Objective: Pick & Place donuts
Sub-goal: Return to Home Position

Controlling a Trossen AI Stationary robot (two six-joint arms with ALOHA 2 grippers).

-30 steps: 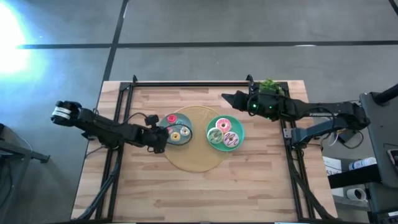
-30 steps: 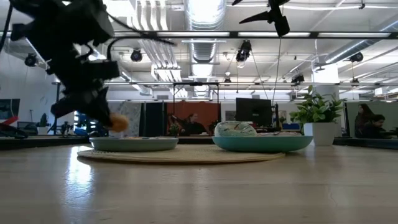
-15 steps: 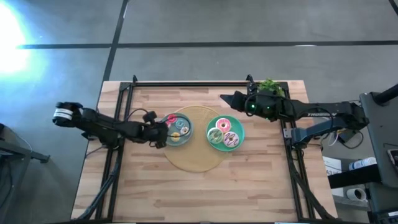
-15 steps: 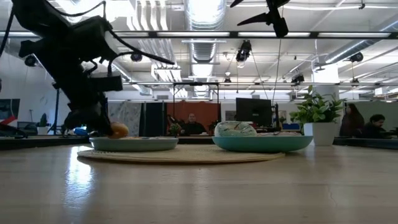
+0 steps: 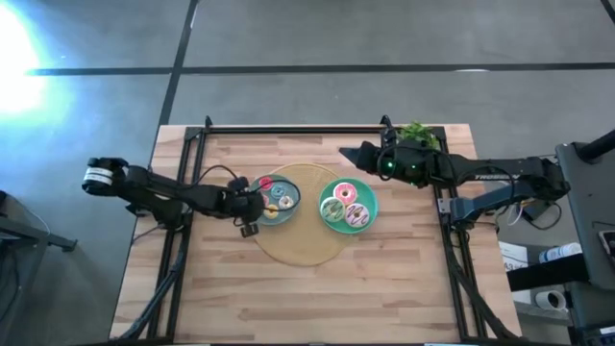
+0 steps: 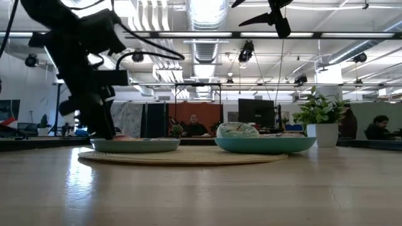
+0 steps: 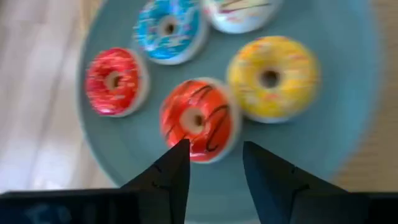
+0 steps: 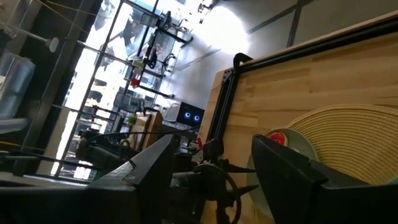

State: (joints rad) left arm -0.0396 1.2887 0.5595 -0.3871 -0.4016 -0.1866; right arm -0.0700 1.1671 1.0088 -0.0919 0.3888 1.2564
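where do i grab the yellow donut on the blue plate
From straight above, probably: the yellow donut lies flat on the plate. The left pincer, open over that plate, could put one finger in the hole and one on the outer edge away from the orange donut, where the plate is bare.

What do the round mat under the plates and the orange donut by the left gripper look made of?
The round tan mat looks woven, straw or rope: concentric ridges show. The orange-iced donut with dark stripes looks like moulded plastic or rubber, judging by its smooth sheen. The open left gripper hovers just short of it.
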